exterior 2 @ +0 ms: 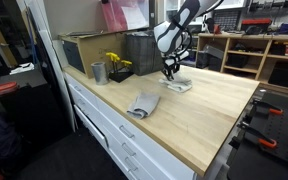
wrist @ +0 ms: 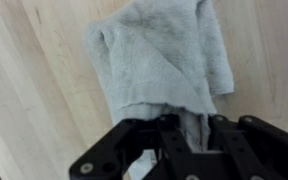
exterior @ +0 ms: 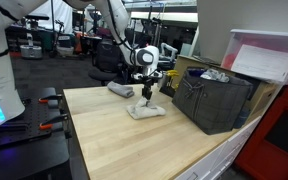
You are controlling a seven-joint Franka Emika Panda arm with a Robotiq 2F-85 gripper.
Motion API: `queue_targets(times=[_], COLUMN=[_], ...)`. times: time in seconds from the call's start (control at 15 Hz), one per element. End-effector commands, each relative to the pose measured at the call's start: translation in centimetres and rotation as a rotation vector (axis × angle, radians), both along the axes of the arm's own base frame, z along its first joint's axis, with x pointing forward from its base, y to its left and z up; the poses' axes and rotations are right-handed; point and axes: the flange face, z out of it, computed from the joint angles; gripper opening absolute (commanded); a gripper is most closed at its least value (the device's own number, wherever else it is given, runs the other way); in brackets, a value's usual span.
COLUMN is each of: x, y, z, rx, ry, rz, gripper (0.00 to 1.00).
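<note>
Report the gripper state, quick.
Gripper: fingers closed, pinching a fold of the white towel on the wooden table.

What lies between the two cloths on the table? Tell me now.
Nothing but bare tabletop separates the grey cloth from the white cloth pinched by the gripper; both exterior views show it.
</note>
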Motion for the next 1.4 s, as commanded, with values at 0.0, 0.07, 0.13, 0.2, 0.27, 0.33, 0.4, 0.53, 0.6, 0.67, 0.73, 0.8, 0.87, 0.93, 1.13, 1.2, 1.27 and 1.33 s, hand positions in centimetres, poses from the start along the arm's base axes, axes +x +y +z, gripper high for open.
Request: queue_targets(times=[0.0, 0.07, 0.13, 0.2, 0.27, 0.33, 0.4, 0.53, 0.6, 0.67, 0.73, 0.8, 0.87, 0.93, 1.13, 1.2, 1.27, 1.33], x=[-1.1, -1.3, -1.6, -2.0, -2.4, -2.7, -3.0, -3.3, -3.5, -3.7, -3.9, -4.0, -4.1, -4.4, -4.7, -4.5, -4.5, -4.5], y=[3.1, 4.0, 4.7, 5.3, 5.7, 6.0, 6.1, 5.9, 5.5, 5.1, 4.5, 3.9, 3.2, 2.3, -0.7, -1.9, -2.7, -3.6], z=[0.5, 0.2, -0.4, -0.7, -1.2, -1.4, -1.5, -1.2, -0.8, -0.1, 0.9, 1.8, 2.9, 3.9, 6.3, 6.5, 6.6, 6.4], rx=[0.011, 0.016, 0.008, -0.004, -0.01, -0.016, -0.021, -0.021, -0.012, 0.001, 0.025, 0.044, 0.064, 0.083, 0.182, 0.221, 0.255, 0.274], ry=[-0.002, -0.002, 0.007, 0.008, 0.01, 0.003, -0.002, -0.03, -0.048, -0.075, -0.119, -0.162, -0.19, -0.208, -0.233, -0.219, -0.212, -0.195], rz=[0.062, 0.095, 0.136, 0.159, 0.184, 0.21, 0.228, 0.244, 0.244, 0.237, 0.215, 0.2, 0.174, 0.152, 0.08, 0.032, -0.002, -0.052], gripper=[0.04, 0.04, 0.4, 0.4, 0.46, 0.54, 0.61, 0.77, 0.83, 0.92, 0.98, 1.0, 1.0, 1.0, 1.0, 1.0, 1.0, 1.0])
